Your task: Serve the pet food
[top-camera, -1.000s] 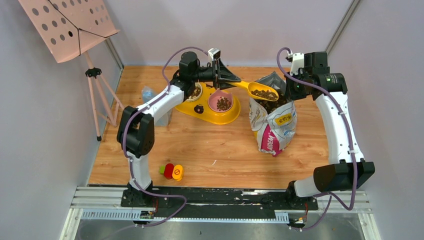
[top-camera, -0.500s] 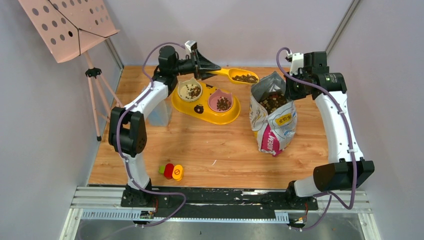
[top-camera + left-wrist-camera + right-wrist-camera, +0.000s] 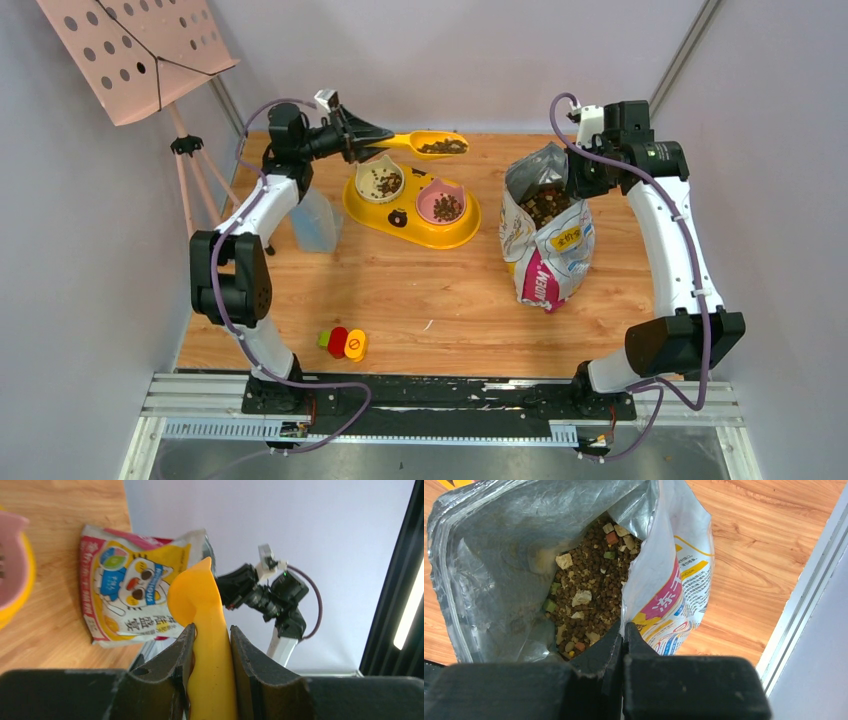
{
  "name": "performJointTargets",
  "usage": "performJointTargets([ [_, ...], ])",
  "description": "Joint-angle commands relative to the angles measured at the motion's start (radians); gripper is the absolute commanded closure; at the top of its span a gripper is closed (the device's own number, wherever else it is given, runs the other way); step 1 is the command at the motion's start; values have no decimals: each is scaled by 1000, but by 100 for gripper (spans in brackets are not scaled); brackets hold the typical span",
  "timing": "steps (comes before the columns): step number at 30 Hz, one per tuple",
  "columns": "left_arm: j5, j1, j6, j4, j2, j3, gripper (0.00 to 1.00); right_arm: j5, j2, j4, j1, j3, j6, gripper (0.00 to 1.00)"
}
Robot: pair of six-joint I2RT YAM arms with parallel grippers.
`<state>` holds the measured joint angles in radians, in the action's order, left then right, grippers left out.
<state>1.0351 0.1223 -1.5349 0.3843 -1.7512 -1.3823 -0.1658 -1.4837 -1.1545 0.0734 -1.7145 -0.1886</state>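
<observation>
One yellow scoop is clamped by its handle in the left gripper and held level above the far edge of the table, apparently clear of the back wall. Pet food is carried in its bowl. More is seen in two dishes, the cream dish and the pink dish, and in the single open bag, whose rim is pinched tight by the right gripper. Bare wood is left between dishes and bag.

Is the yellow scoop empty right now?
No, the yellow scoop held in the left gripper carries dark kibble in its bowl.
</observation>
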Motion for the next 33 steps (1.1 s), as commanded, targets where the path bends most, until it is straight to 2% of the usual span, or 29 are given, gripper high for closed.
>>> performJointTargets([
  [1, -25, -94, 43, 10, 58, 24, 100, -32, -7, 68, 4, -36, -2, 100],
  [19, -101, -287, 240, -118, 61, 110, 100, -38, -1, 78, 4, -9, 0, 100],
  [33, -178, -302, 378, -257, 45, 69, 100, -31, 33, 80, 4, 28, 5, 100],
])
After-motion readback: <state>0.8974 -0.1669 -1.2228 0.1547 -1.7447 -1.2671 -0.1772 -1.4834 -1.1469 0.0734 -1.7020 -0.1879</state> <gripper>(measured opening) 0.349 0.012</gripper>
